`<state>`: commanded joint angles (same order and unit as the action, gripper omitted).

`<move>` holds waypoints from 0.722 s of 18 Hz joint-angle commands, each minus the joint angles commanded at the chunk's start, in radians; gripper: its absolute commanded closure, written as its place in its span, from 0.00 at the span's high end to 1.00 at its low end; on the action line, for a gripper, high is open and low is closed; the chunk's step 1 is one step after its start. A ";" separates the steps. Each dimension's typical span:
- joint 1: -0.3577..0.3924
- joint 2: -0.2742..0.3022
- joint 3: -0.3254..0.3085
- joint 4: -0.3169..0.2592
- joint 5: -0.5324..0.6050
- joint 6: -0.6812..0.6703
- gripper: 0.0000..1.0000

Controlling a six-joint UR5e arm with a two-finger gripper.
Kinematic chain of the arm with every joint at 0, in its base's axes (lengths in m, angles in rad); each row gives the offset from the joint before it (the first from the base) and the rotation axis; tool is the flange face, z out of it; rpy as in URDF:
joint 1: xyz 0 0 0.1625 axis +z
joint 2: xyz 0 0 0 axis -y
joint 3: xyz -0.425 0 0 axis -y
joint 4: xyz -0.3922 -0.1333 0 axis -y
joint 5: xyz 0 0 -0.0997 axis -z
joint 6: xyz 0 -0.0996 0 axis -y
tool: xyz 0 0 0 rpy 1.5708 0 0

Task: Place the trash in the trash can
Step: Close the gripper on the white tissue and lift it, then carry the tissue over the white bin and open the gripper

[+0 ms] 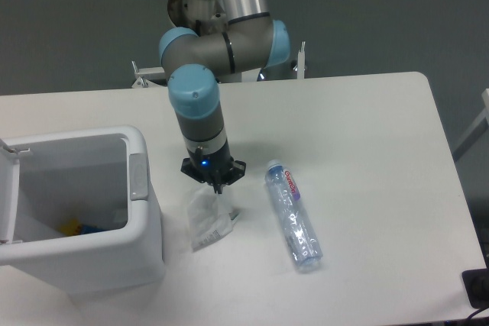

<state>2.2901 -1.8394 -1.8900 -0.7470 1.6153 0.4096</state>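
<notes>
A white counter is stretching out beneath the pincer, carrying everything in the scene. The trash can, a white boxy bin with a grey latch panel on its rim, is sitting on it just left of the pincer with its lid hanging open, and something yellow and blue is showing at its bottom. The robot arm is reaching down from behind, its blue-capped wrist pointing at the counter. The crushed clear bottle with a pink label is lying on its side just right of the pincer, apart from it. The pincer, fingers drawn together, is pinching the top of the crumpled white wrapper, which is trailing directly below it beside the bin's wall.
</notes>
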 joint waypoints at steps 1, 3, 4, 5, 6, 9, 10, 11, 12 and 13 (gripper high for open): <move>0.008 0.008 0.012 0.000 -0.011 -0.002 0.00; 0.038 0.018 0.035 0.000 -0.055 -0.012 0.00; 0.067 0.032 0.052 0.000 -0.092 -0.020 0.00; 0.090 0.041 0.074 0.000 -0.132 -0.029 0.00; 0.120 0.057 0.109 0.002 -0.168 -0.053 0.00; 0.158 0.103 0.178 0.002 -0.245 -0.145 0.00; 0.166 0.115 0.201 0.002 -0.279 -0.178 0.00; 0.167 0.127 0.225 0.002 -0.308 -0.214 0.00; 0.169 0.146 0.248 0.000 -0.330 -0.259 0.00; 0.164 0.161 0.265 0.002 -0.344 -0.309 0.00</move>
<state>2.4544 -1.6783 -1.6247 -0.7455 1.2718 0.1002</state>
